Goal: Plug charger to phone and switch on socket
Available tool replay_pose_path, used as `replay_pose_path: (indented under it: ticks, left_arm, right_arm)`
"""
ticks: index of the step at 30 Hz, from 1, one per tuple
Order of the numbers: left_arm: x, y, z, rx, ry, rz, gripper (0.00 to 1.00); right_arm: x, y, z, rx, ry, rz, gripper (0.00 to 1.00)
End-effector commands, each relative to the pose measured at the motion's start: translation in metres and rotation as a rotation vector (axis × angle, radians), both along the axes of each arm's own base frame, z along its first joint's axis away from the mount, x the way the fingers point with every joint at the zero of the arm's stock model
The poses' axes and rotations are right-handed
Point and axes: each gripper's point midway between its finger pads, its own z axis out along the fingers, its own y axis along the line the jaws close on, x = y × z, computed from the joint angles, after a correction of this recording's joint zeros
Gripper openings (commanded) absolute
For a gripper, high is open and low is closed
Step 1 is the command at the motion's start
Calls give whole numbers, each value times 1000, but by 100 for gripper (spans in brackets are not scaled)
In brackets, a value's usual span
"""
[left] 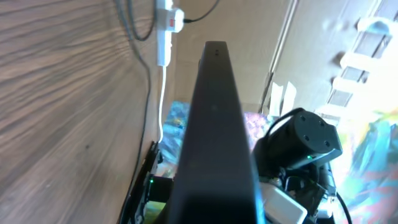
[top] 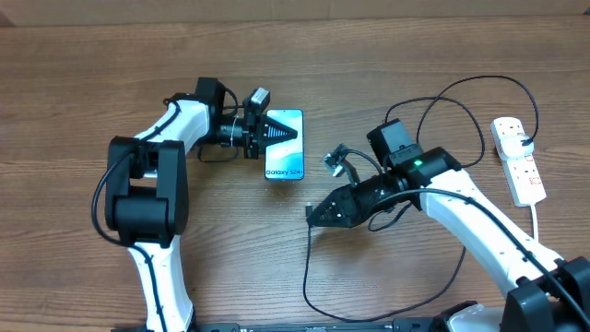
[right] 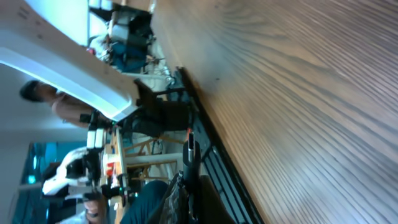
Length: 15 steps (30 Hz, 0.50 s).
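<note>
The phone point(top: 284, 157) is held up above the table's middle, screen up, showing "Galaxy S24". My left gripper point(top: 275, 132) reaches in from the left and is shut on the phone's far end. In the left wrist view the phone point(left: 214, 124) shows edge-on as a dark slab. My right gripper point(top: 316, 215) is below and right of the phone, apart from it. It is shut on the charger's plug, its tip point(right: 188, 154) sticking out. The charger's black cable point(top: 309, 277) loops toward the front edge and curls back to the socket point(top: 518, 159) at the far right. The socket also shows in the left wrist view point(left: 168, 22).
The socket's white cord point(top: 539, 221) runs toward the front right. The small grey camera on my right wrist is right of the phone. The right arm's white link point(top: 479, 217) crosses the right side. Bare wooden table lies at the left and front centre.
</note>
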Motion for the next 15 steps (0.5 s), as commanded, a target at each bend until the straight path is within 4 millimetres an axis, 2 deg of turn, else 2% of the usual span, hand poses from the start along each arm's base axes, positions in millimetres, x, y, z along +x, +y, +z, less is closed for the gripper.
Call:
replay_pose_path:
  ticks: [1,3,6,9,15]
  left_arm:
    - [-9,-2,77,-88,-167,-14,4]
    - [-10,-2,84,-58,-160,-9,4]
    - [-10,-1,82,16,-120,8,4]
    - [-10,-1,86,9,-108,7,4]
    - [-9,-1,88,-1,-123,6,4]
  right_arm:
    - [3,12,21,64,13,0,4]
    - [8,15,23,66,27,-23,4]
    - [16,18,27,75,41,-53,4]
    - [22,22,32,86,69,-81,4]
    - [18,27,54,202,81,-24,4]
